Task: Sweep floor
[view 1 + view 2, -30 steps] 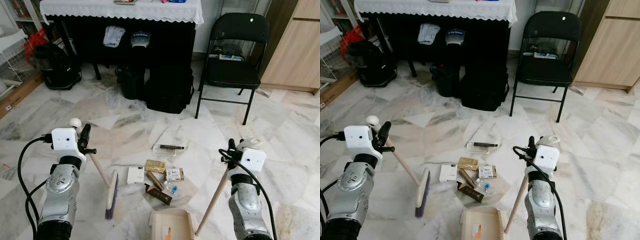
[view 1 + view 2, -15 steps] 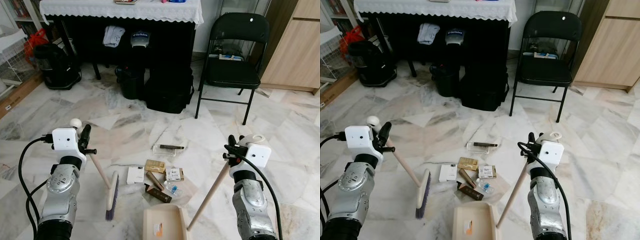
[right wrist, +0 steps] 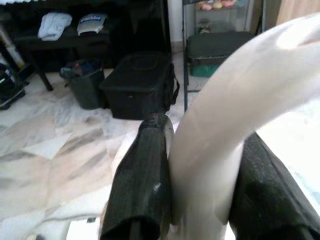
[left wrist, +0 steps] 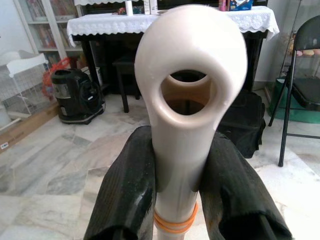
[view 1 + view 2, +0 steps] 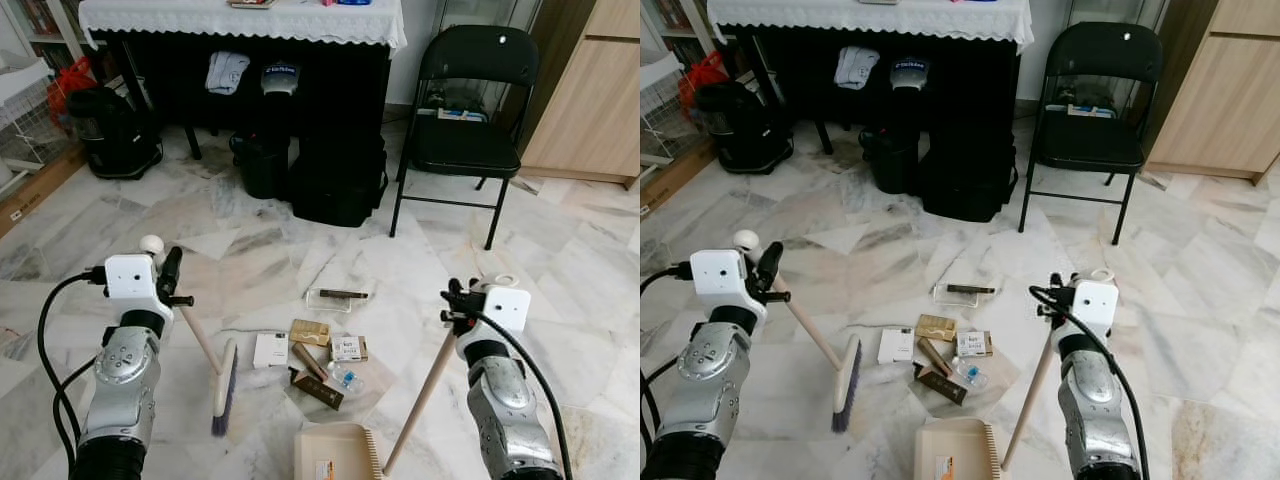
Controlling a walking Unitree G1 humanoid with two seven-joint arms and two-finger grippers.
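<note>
With the left gripper [image 5: 170,280] clamped on the broom [image 5: 222,385] and the right gripper [image 5: 452,305] on the dustpan [image 5: 335,455] handle, the litter pile [image 5: 318,355] sits between brush and pan, nearer the broom.

A black folding chair [image 5: 470,120] stands at the far right, beside a wooden cabinet [image 5: 590,90]. At the far side a worktop with a white lace cloth [image 5: 245,20] stands left of the chair, with a black bag [image 5: 340,180] and a dark bin [image 5: 262,165] below it. A black vacuum cleaner [image 5: 115,130] sits far left.
</note>
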